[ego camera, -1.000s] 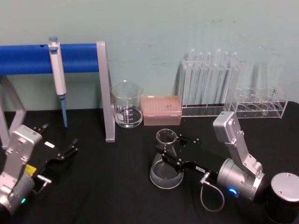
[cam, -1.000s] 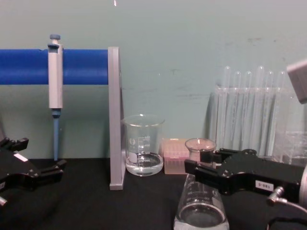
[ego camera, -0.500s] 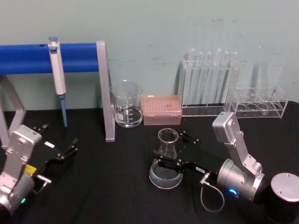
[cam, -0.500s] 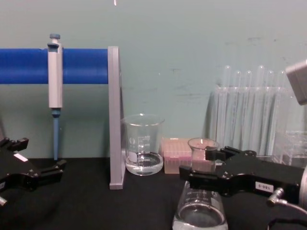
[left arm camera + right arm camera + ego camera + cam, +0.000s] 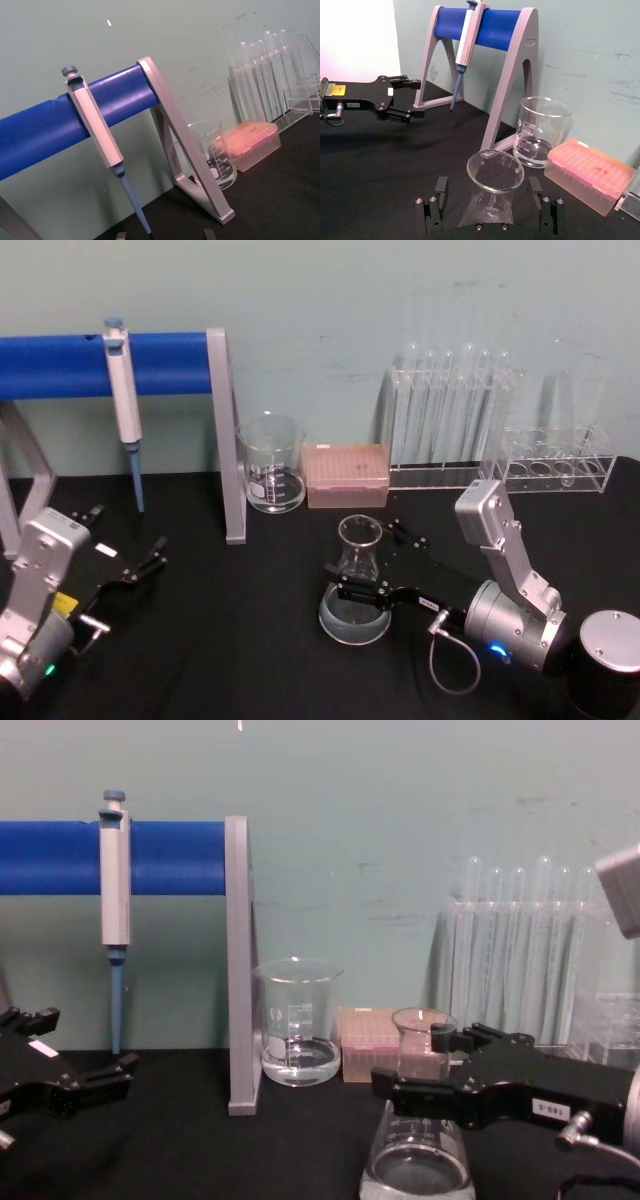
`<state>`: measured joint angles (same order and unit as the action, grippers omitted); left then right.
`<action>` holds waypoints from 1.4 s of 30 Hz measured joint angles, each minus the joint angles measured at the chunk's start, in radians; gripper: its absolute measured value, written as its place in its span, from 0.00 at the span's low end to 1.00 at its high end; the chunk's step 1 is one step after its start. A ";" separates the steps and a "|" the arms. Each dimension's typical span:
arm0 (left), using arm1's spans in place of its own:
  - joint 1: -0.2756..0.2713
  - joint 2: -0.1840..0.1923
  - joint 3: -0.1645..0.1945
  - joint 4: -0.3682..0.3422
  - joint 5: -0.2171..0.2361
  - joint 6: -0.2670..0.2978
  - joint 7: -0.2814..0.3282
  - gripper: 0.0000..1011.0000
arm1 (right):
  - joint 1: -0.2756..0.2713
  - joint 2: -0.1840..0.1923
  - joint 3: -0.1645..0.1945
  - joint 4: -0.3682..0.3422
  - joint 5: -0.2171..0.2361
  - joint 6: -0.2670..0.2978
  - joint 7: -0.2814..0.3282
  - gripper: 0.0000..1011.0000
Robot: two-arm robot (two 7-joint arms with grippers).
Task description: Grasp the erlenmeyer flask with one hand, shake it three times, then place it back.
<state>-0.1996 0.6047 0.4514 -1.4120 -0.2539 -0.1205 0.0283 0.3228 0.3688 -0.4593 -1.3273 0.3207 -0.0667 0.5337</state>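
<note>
The erlenmeyer flask (image 5: pixel 356 592) stands upright on the black table, with a little clear liquid in its wide base (image 5: pixel 418 1165). My right gripper (image 5: pixel 358 556) reaches in from the right at neck height and is open. One finger lies on each side of the neck, with gaps showing in the right wrist view between the fingers (image 5: pixel 440 189) and the flask (image 5: pixel 487 210). My left gripper (image 5: pixel 128 530) rests open at the table's left, far from the flask, and appears again in the right wrist view (image 5: pixel 417 99).
A glass beaker (image 5: pixel 271 476) and a pink tip box (image 5: pixel 345 475) stand just behind the flask. A pipette (image 5: pixel 122 400) hangs on the blue-barred stand (image 5: pixel 226 440) at left. Test tube racks (image 5: pixel 450 425) line the back right. Bare table lies in front of the flask.
My right gripper has let go of the flask's neck and spread its fingers. The flask has stayed in place on the table. The left arm has stayed still.
</note>
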 joint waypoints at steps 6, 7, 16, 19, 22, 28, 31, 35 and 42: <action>0.000 0.000 0.000 0.000 0.000 0.000 0.000 0.99 | 0.000 0.000 0.000 0.000 0.000 0.000 0.000 0.99; 0.000 0.000 0.000 0.000 0.000 0.000 0.000 0.99 | 0.000 0.000 0.000 0.000 0.001 0.000 0.000 0.99; 0.000 0.000 0.000 0.000 0.000 0.000 0.000 0.99 | -0.001 0.010 0.000 -0.008 0.004 0.002 0.005 0.99; 0.000 0.000 0.000 0.000 0.000 0.000 0.000 0.99 | -0.004 0.014 0.002 -0.014 0.006 0.003 0.005 0.99; 0.000 0.000 0.000 0.000 0.000 0.000 0.000 0.99 | -0.009 0.023 0.005 -0.024 0.011 0.007 0.007 0.99; 0.000 0.000 0.000 0.000 0.000 0.000 0.000 0.99 | -0.026 0.047 0.012 -0.056 0.028 0.020 0.020 0.99; 0.000 0.000 0.000 0.000 0.000 0.000 0.000 0.99 | -0.040 0.067 0.020 -0.079 0.041 0.030 0.025 0.99; 0.000 0.000 0.000 0.000 0.000 0.000 0.000 0.99 | -0.060 0.092 0.032 -0.108 0.057 0.045 0.025 0.99; 0.000 0.000 0.000 0.000 0.000 0.000 0.000 0.99 | -0.100 0.132 0.061 -0.158 0.075 0.063 0.000 0.99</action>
<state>-0.1995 0.6047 0.4514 -1.4119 -0.2539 -0.1205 0.0283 0.2224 0.5005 -0.3981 -1.4852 0.3961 -0.0035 0.5337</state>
